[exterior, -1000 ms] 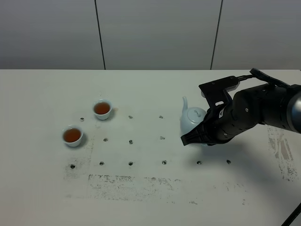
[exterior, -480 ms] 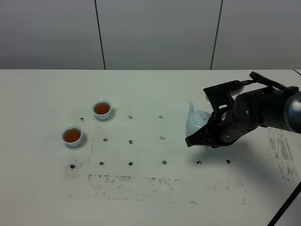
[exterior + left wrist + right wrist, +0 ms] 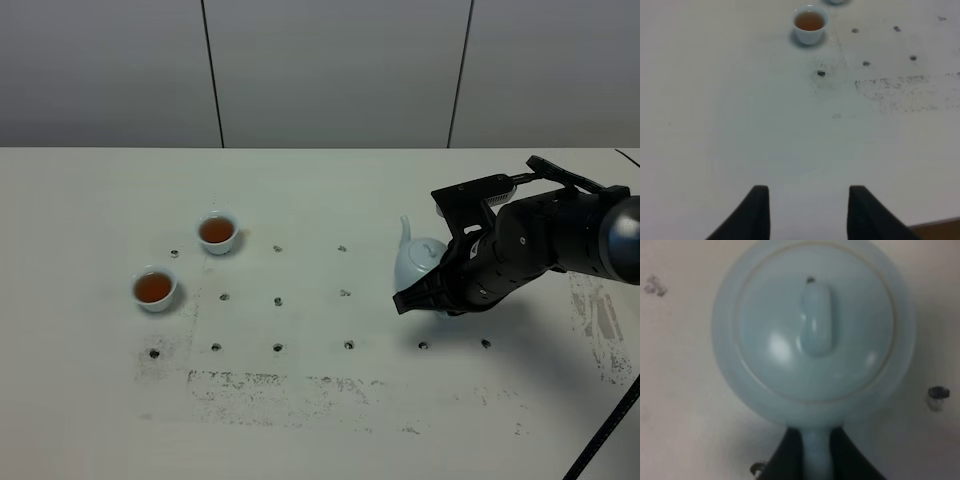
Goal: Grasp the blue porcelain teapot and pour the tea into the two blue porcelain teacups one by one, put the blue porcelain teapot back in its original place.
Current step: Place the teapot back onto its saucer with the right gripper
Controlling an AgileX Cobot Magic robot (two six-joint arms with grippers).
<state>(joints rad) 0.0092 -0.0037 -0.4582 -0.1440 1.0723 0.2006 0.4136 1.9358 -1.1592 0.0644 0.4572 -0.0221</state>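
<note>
1. The right gripper [image 3: 815, 460] is closed on the handle [image 3: 815, 452] of the teapot [image 3: 418, 262], one dark finger [image 3: 787, 455] on each side of it.
2. From the high camera the right arm [image 3: 540, 245] reaches in from the right, and its bulk hides the handle side of the teapot.
3. The teapot is on the right half of the white table [image 3: 90, 400], upright, with its thin spout [image 3: 406, 232] pointing up and to the left; whether its base touches the table cannot be told.
4. The right wrist camera looks straight down on the lid [image 3: 815, 322] with its long knob [image 3: 816, 320].
5. The left gripper [image 3: 809, 210] is open with nothing between its fingers, above bare table.
6. Two cups sit well apart from the teapot on the left half of the table, both holding brown tea: the far cup [image 3: 217, 232] and the near cup [image 3: 154, 289].
7. Dark marks [image 3: 278, 347] dot the table between the cups and the teapot.
</note>
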